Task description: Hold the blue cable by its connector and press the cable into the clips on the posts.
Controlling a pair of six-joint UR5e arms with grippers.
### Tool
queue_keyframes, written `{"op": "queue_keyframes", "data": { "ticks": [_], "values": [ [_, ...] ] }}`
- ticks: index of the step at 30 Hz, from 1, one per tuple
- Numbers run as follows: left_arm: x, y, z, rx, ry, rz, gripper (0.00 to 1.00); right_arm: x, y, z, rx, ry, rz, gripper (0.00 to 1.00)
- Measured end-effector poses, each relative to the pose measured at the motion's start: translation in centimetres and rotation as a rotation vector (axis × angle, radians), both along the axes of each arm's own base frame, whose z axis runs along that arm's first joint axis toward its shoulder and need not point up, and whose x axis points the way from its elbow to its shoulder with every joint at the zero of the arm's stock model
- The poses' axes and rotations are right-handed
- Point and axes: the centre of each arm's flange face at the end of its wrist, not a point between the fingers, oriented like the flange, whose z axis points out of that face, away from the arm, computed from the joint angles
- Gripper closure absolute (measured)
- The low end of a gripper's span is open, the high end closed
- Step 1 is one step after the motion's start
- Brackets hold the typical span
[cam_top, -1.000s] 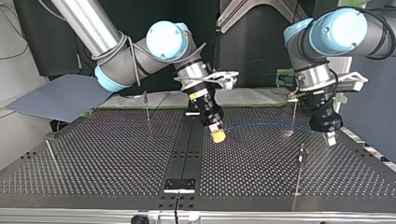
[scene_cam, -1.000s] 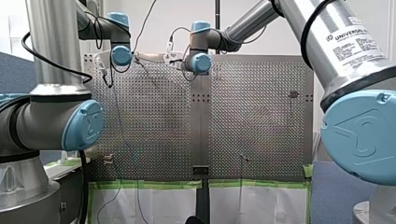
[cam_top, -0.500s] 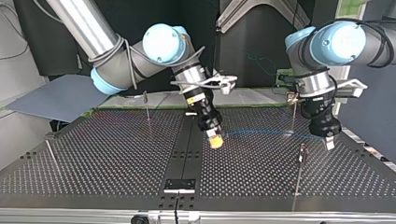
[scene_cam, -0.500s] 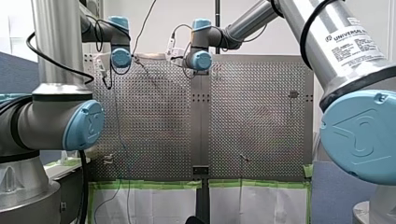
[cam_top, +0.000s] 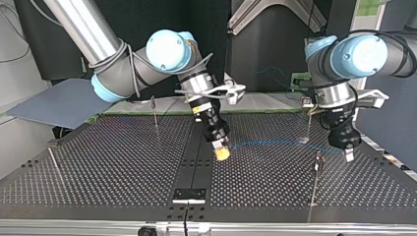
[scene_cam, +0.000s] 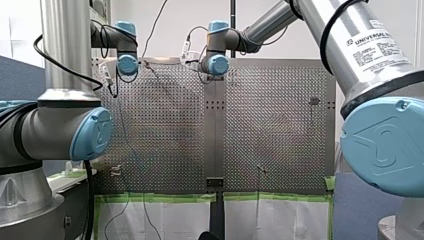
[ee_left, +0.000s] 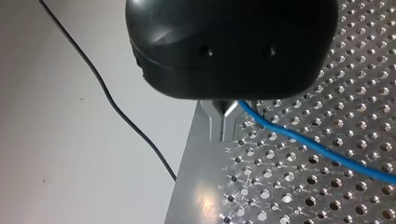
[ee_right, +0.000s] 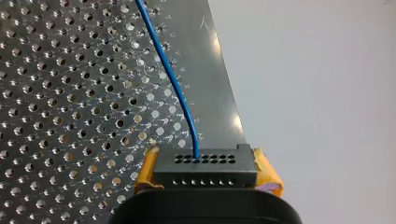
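The blue cable (cam_top: 275,144) hangs in a low line over the perforated table (cam_top: 108,167), stretched between my two grippers. In the top view my right gripper (cam_top: 222,153), with yellow pads, sits near the middle. The right wrist view shows it shut on the black connector (ee_right: 205,169), with the blue cable (ee_right: 173,79) leading away ahead. My left gripper (cam_top: 348,154) hangs at the top view's right, just beside a thin post (cam_top: 314,182) with a clip. Its metal fingers (ee_left: 219,122) are shut on the blue cable (ee_left: 322,151).
More thin posts stand at the back left (cam_top: 155,114), the back right (cam_top: 308,124) and the left edge (cam_top: 55,164) of the top view. A black centre strip (cam_top: 193,162) divides the table. Loose black wires hang off the table's near edge (scene_cam: 145,215) in the front view.
In the top view both grippers have come lower and closer to the camera, the right one also drifting to the view's left. The cable stays stretched between them.
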Motion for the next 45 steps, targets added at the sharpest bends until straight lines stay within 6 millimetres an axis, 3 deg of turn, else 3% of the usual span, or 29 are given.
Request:
{"op": "queue_keyframes", "data": {
  "ticks": [12, 23, 45],
  "values": [
    [0.8, 0.6, 1.0, 0.008, -0.02, -0.026, 1.0, -0.2, -0.4, -0.1, 0.001, 0.0, -0.006, 1.0],
    [2.0, 0.7, -0.8, 0.025, 0.023, -0.044, 1.0, -0.5, -1.0, -0.3, 0.006, 0.0, -0.015, 1.0],
    [3.9, 1.1, -0.5, 0.024, -0.015, -0.093, 1.0, -1.2, -3.0, -1.6, 0.027, -0.001, -0.046, 1.0]
  ]
}}
